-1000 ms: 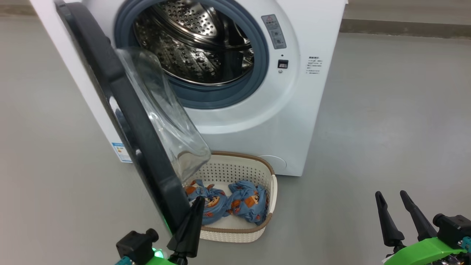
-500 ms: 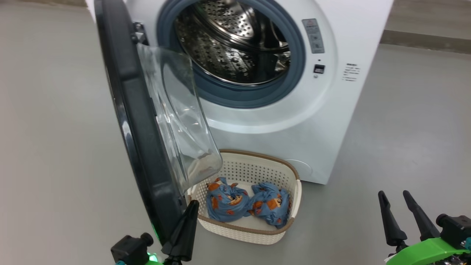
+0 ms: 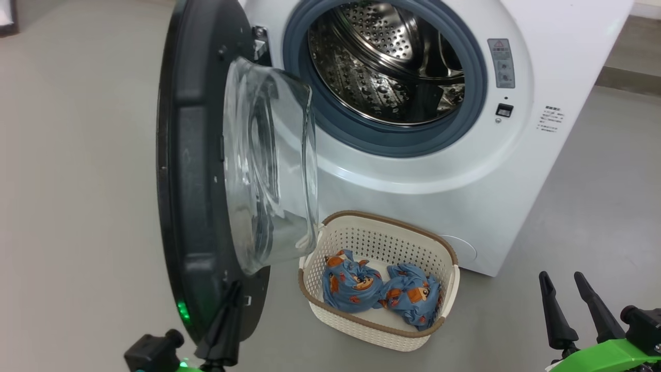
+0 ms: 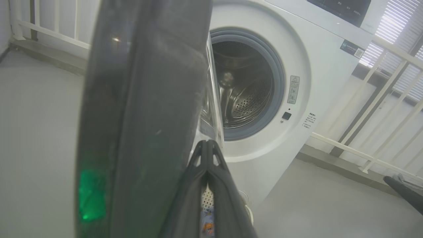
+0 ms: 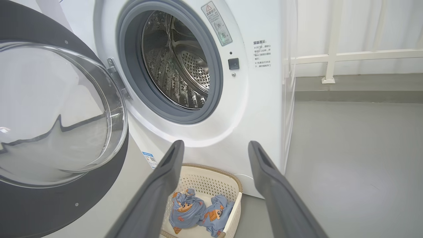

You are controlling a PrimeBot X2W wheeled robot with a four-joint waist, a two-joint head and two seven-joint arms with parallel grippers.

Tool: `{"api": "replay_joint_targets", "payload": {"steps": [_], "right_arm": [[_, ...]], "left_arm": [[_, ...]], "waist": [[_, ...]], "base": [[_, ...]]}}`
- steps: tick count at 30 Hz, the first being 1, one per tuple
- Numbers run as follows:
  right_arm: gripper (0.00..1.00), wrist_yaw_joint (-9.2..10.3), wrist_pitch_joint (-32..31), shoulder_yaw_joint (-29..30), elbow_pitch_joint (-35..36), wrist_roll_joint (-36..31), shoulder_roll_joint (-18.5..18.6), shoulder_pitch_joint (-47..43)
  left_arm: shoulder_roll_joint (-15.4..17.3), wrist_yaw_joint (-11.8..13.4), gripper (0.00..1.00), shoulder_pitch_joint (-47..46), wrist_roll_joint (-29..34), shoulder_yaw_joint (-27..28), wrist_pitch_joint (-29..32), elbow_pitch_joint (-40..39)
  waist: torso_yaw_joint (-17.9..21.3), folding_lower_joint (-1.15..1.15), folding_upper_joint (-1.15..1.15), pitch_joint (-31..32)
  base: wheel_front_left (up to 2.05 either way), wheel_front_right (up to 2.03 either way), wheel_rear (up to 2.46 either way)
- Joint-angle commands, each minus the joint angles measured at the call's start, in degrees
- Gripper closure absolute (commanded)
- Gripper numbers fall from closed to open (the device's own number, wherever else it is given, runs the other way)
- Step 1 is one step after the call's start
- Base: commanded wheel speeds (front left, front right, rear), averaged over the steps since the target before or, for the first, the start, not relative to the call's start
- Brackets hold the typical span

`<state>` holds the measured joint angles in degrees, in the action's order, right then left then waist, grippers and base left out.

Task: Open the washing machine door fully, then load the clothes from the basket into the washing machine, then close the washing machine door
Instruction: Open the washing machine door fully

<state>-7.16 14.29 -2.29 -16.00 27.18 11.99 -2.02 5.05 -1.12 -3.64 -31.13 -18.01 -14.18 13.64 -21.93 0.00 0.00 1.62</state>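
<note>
The washing machine door sticks out on the left, its glass just beside the basket; the drum mouth is open

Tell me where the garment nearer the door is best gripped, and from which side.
Grip the garment by the twisted tuft on its top, coming straight down with the open right gripper. The basket walls close off every side, and the door stands close at its left, so favour the right.

Left gripper and right gripper: long tapering dark fingers, bright green mounts, a black knobbed block beside each.
</note>
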Motion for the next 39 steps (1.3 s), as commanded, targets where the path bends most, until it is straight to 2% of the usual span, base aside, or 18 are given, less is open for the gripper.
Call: {"api": "replay_joint_targets", "payload": {"steps": [1,10,20,28,39], "right_arm": [[0.00,-0.33,0.71,-1.18,1.48,-0.43,0.85,0.12],[0.00,-0.33,0.71,-1.51,1.26,-0.17,0.54,-0.20],[0.00,-0.33,0.71,-0.45,1.32,-0.20,0.55,-0.42],[0.00,-0.33,0.71,-0.30,1.47,-0.26,0.84,-0.21],[0.00,-0.33,0.71,-0.01,1.77,-0.37,2.05,1.08]], "left_arm": [[1.66,0.88,1.00,-0.90,-0.24,2.98,-0.45,-1.43],[4.46,2.56,1.00,-1.43,-3.37,8.02,0.47,-1.32],[8.73,1.98,1.00,-4.80,-6.42,13.48,0.47,2.52],[10.84,0.82,1.00,-9.25,-8.80,17.56,-0.08,7.31],[11.38,-0.44,1.00,-15.59,-9.33,22.54,-0.75,14.41]], "waist": [[-0.43,0.00,0.00,0.18],[-0.33,0.00,0.00,0.06],[0.40,0.00,0.00,-0.42],[0.58,0.00,0.00,-1.65],[0.64,0.00,0.00,-4.15]], "base": [[0.00,0.00,0.00],[0.00,0.00,0.00],[0.00,0.00,0.00],[0.00,0.00,0.00],[0.00,0.00,0.00]]}}
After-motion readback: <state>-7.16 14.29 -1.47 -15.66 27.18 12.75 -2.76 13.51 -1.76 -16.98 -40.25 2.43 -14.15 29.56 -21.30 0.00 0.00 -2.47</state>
